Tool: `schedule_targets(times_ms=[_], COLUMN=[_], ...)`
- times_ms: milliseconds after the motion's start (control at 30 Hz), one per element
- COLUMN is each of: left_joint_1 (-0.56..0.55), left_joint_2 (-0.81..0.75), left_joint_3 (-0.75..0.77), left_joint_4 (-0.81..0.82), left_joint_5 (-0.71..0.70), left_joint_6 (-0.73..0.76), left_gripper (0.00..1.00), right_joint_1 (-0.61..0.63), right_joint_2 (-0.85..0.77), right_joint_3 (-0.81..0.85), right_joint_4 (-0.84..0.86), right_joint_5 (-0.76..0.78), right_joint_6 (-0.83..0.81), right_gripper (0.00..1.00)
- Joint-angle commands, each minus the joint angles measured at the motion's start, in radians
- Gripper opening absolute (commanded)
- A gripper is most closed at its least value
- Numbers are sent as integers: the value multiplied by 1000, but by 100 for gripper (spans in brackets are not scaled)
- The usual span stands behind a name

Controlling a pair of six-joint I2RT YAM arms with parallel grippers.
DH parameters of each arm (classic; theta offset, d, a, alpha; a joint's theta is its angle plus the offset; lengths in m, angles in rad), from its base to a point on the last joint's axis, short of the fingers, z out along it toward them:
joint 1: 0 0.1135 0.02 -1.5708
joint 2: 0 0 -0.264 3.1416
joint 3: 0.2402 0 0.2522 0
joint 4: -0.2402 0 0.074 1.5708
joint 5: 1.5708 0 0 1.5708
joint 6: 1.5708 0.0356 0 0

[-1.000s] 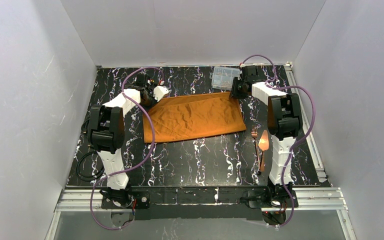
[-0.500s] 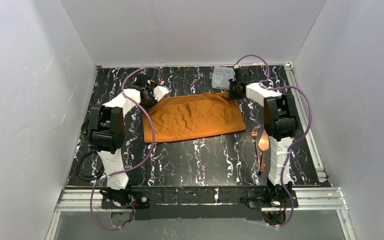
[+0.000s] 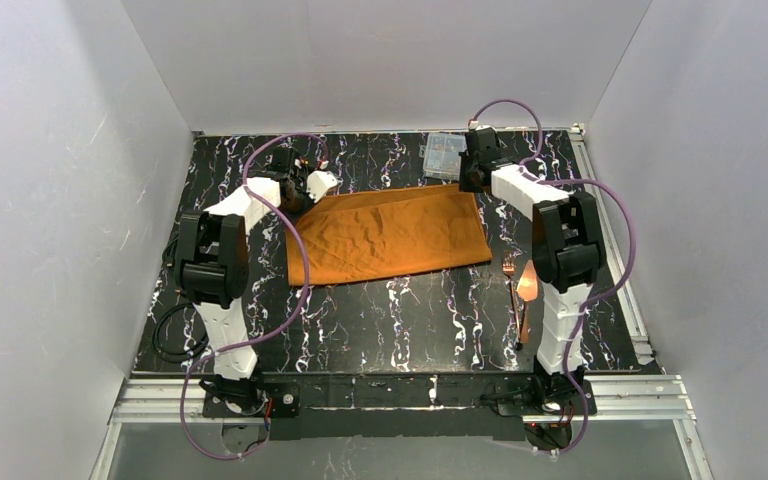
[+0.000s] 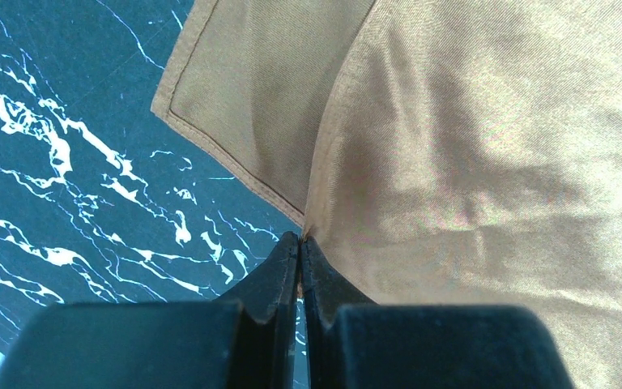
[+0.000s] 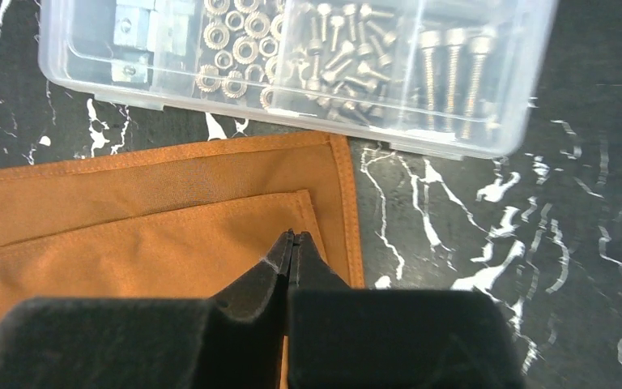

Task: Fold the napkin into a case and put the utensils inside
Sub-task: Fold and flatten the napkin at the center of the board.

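Observation:
The rust-orange napkin (image 3: 388, 236) lies folded double, as a wide rectangle, at the back middle of the table. My left gripper (image 3: 305, 198) is at its far left corner, shut on a pinch of the top layer (image 4: 302, 237), which rises in a fold to the jaws. My right gripper (image 3: 467, 182) is over the far right corner; its jaws (image 5: 294, 237) are shut, with the cloth (image 5: 154, 243) flat beneath and none visible between them. The copper utensils (image 3: 516, 283), one a fork, lie at the right, partly behind my right arm.
A clear plastic box (image 3: 445, 154) of screws and nuts (image 5: 291, 65) sits just beyond the napkin's far right corner. Purple cables loop over both arms. White walls close in the black marbled table (image 3: 390, 320) on three sides.
My right gripper has moved a little toward the back, nearer the clear box, and the napkin's far right corner lies flatter. The left gripper has not moved.

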Motion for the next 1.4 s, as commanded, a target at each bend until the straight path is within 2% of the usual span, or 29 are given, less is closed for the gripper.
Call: schedule_targets(times_ms=[0,100,167,200,267,333,433,500,633,733,833,1133,1267,1367], left_joint_1=[-5,-5,-5,-5,-5,-5,-5,-4,-6,-10,-11,-14,-15,-15], left_joint_2=[-77,-83,-88,-91,-95,-99,-108,-122,-180,-217,-237,-214,-209,-203], left_joint_3=[2,5,7,7,7,9,5,-6,-68,-101,-103,-97,-96,-94], left_joint_4=[-9,-13,-18,-18,-18,-19,-18,-15,30,59,69,69,65,65], left_joint_5=[24,29,33,34,35,39,47,52,88,100,94,73,73,68], left_joint_6=[-3,-6,-7,-7,-6,-10,-13,-10,30,63,78,80,79,80], left_gripper=[0,0,0,0,0,0,0,0,0,0,0,0,0,0], right_joint_1=[-2,-2,-2,-3,-2,9,53,73,96,121,131,133,130,130], right_joint_2=[-96,-75,-61,-53,-33,-16,-16,-10,1,-1,29,100,113,110], right_joint_3=[-36,-32,-27,-24,-5,16,12,15,26,7,40,84,85,89], right_joint_4=[60,55,48,52,40,32,50,46,26,70,46,8,12,15], right_joint_5=[76,64,33,12,-28,-44,26,67,122,135,137,133,148,147], right_joint_6=[-14,-6,-3,-2,0,-1,-30,-31,23,28,23,-29,-31,-30], right_gripper=[3,2,6,12,33,47,58,60,61,61,61,57,52,41])
